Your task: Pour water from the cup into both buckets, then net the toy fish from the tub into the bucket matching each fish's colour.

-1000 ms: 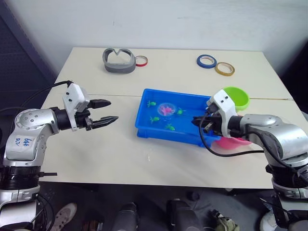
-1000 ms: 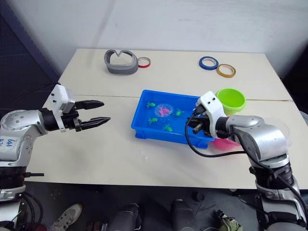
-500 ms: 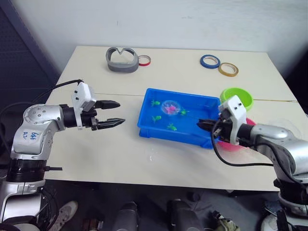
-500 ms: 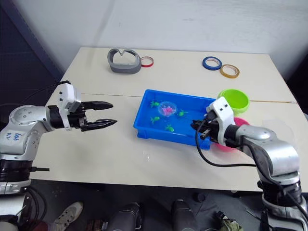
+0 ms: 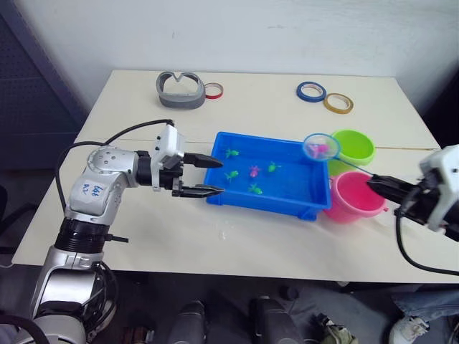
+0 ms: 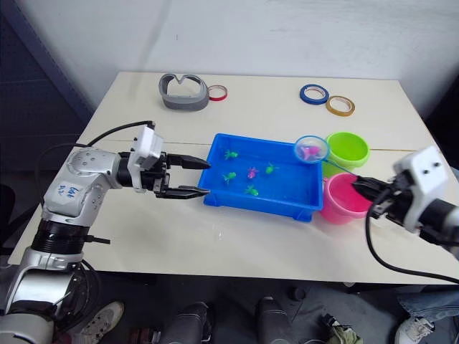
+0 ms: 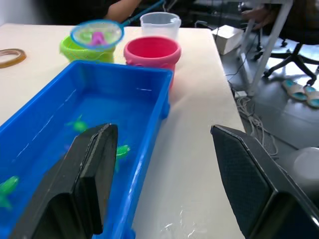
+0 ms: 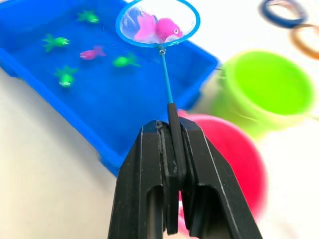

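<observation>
**Right wrist view: net lifted with a pink fish inside**

The right gripper (image 8: 172,149) has its fingers pressed together on the thin dark handle of the net (image 8: 158,22). The light-blue hoop is raised above the far right corner of the tub (image 5: 301,204), close to the green bucket (image 5: 353,146). A pink fish (image 8: 159,27) lies in the mesh.

From the head cameras, the bright blue tub sits in the middle of the pale worktop (image 5: 143,229). Small green fish (image 5: 232,175) and one magenta fish (image 5: 254,171) lie in its water. The green bucket and the pink bucket (image 5: 350,197) stand side by side just beside the tub's right end, the pink one nearer the robot. In the left wrist view a clear cup (image 7: 159,24) stands behind the pink bucket.

The left gripper (image 5: 208,176) hovers at the tub's left end with its fingers spread wide, one over the rim and one outside it, holding nothing.

At the far edge of the worktop lie a grey curved object (image 5: 179,89), a red tape ring (image 5: 211,90), a blue tape ring (image 5: 310,91) and a yellow tape ring (image 5: 337,103)
</observation>
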Controlling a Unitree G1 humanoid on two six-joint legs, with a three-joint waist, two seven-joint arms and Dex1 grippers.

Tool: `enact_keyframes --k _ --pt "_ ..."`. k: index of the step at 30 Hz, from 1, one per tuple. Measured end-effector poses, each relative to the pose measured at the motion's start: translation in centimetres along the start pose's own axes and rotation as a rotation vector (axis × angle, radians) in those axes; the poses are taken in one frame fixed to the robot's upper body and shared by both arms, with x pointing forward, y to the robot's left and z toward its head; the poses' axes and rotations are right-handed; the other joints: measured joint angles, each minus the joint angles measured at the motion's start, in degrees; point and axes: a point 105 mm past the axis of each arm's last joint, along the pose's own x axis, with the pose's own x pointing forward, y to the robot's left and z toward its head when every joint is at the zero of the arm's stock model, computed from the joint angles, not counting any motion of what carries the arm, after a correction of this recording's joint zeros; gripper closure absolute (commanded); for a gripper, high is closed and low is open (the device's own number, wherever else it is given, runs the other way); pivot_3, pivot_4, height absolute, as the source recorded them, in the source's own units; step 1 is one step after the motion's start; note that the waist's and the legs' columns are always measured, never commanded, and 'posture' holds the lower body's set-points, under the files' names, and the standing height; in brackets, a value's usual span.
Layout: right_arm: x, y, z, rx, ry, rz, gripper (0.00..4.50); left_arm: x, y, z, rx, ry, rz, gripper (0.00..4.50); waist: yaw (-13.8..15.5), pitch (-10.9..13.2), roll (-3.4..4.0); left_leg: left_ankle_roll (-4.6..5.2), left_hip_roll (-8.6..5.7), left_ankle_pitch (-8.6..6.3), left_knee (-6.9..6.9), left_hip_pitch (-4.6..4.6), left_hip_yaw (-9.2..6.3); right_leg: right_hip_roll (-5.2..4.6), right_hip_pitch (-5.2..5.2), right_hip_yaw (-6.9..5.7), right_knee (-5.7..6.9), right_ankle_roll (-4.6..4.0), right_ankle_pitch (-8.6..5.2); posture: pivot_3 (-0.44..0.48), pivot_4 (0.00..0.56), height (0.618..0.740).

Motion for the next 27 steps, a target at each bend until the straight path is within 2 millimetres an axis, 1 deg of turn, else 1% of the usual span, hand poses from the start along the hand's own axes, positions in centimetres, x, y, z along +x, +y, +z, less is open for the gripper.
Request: enact_keyframes --k 1,2,3,5,8,10,12,16,19,21,24,27 --pt "-0.2 -0.1 0.0 -0.001 0.0 -0.005 4.5 0.0 0.0 -0.1 -0.001 0.001 -0.001 1.21 0.0 0.0 0.0 0.0 0.01 0.0 0.02 0.0 0.01 0.02 0.0 0.01 0.0 0.0 0.0 0.0 0.15 0.74" --pt "-1.1 -0.2 -0.1 -0.003 0.004 -0.027 4.5 0.2 0.2 -0.2 -0.009 -0.006 -0.01 1.21 0.07 0.0 0.0 0.02 0.0 0.02 0.03 0.0 0.05 0.02 0.0 0.03 0.01 0.0 0.0 0.0 0.15 0.74" --pt "-1.4 -0.2 -0.1 -0.004 0.006 -0.033 4.5 0.2 0.3 -0.3 -0.009 -0.004 -0.01 1.21 0.04 0.0 0.0 0.03 0.02 0.03 0.06 0.04 0.11 0.05 0.0 0.03 0.02 0.0 0.0 0.0 0.15 0.74" --pt "-3.0 -0.3 -0.6 -0.007 0.035 -0.071 4.5 0.8 0.8 0.3 -0.002 -0.026 -0.03 1.21 0.66 0.0 0.01 0.08 -0.02 0.07 0.09 0.03 0.09 0.04 0.03 0.02 0.02 0.02 0.01 0.0 0.15 0.74" --pt "-4.7 -0.5 -1.5 -0.016 0.075 -0.124 4.5 0.9 1.4 0.7 0.013 -0.038 -0.037 1.21 0.8 -0.01 0.01 0.08 -0.06 0.07 0.14 0.06 0.11 0.03 0.14 0.03 -0.04 0.04 0.02 0.0 0.15 0.74" --pt "-4.9 -0.6 -1.7 -0.022 0.085 -0.133 4.5 0.9 1.5 0.6 0.011 -0.037 -0.037 1.21 0.78 0.0 0.01 0.09 -0.06 0.07 0.18 0.06 0.11 0.03 0.17 0.03 -0.08 0.04 0.02 0.0 0.15 0.74" --pt "-5.5 -1.2 -2.5 -0.088 0.124 -0.198 4.5 1.2 1.5 0.3 0.002 -0.045 -0.05 1.21 0.67 0.0 0.01 0.09 -0.07 0.08 0.2 0.07 0.16 0.03 0.17 0.03 -0.07 0.04 0.02 0.0 0.15 0.74" --pt "-5.5 -2.0 -3.4 -0.202 0.172 -0.261 4.5 1.4 1.6 0.2 0.013 -0.038 -0.054 1.21 0.54 0.0 0.01 0.09 -0.05 0.1 0.21 0.12 0.24 0.08 0.17 0.05 -0.04 0.04 0.02 0.0 0.15 0.74" --pt "-5.4 -2.6 -4.8 -0.289 0.236 -0.287 4.5 1.3 1.9 0.4 0.02 -0.033 -0.048 1.21 0.64 -0.01 0.01 0.09 -0.07 0.1 0.23 0.13 0.24 0.13 0.17 0.11 -0.03 0.04 0.02 0.0 0.15 0.74" --pt "-5.4 -2.7 -5.8 -0.34 0.279 -0.29 4.5 1.2 1.9 0.3 0.015 -0.03 -0.044 1.21 0.67 0.0 0.01 0.09 -0.07 0.1 0.23 0.12 0.23 0.12 0.17 0.21 -0.03 0.04 0.02 0.0 0.15 0.74" --pt "-5.2 -2.6 -6.4 -0.428 0.299 -0.285 4.5 1.2 1.9 0.3 0.008 -0.028 -0.043 1.21 0.67 -0.01 0.01 0.09 -0.07 0.1 0.26 0.12 0.23 0.12 0.17 0.34 -0.02 0.04 0.02 0.0 0.15 0.74" --pt "-5.1 -3.0 -7.2 -0.577 0.337 -0.309 4.5 1.2 1.6 0.2 0.005 -0.027 -0.04 1.21 0.64 -0.01 0.01 0.08 -0.07 0.1 0.28 0.12 0.26 0.12 0.18 0.38 -0.03 0.04 0.02 0.0 0.15 0.74"
